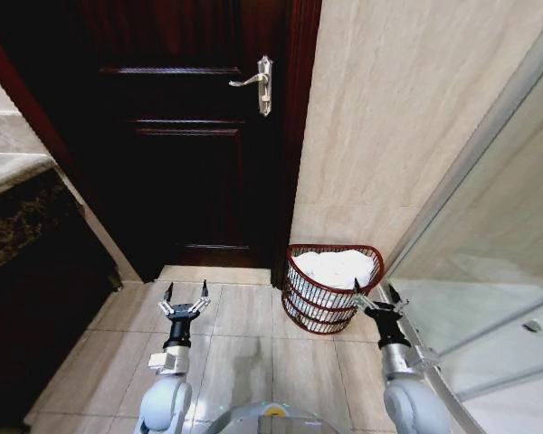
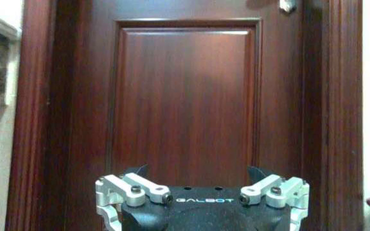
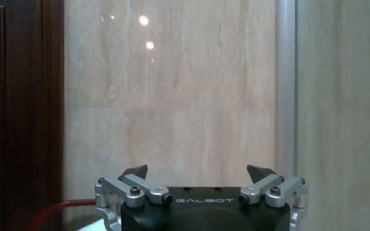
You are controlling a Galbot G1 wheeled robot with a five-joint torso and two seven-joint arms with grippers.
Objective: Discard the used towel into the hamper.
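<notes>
The hamper is standing on the tiled floor, just ahead of the right gripper and slightly to its inner side. White towel is filling it to the rim. In the head view the right gripper's left fingertip is overlapping the basket's near rim; contact cannot be judged. Its jaws are standing spread apart, holding nothing. In the right wrist view, a bit of the red rim is showing at the gripper's side.

The left gripper is hovering over bare floor, well to the left of the hamper, jaws also spread and holding nothing, pointing at the dark wooden door.

The hamper is sitting close to the beige wall, between the door frame and the glass shower panel. The panel's edge is running close beside the right arm. Open floor is lying between the two grippers.
</notes>
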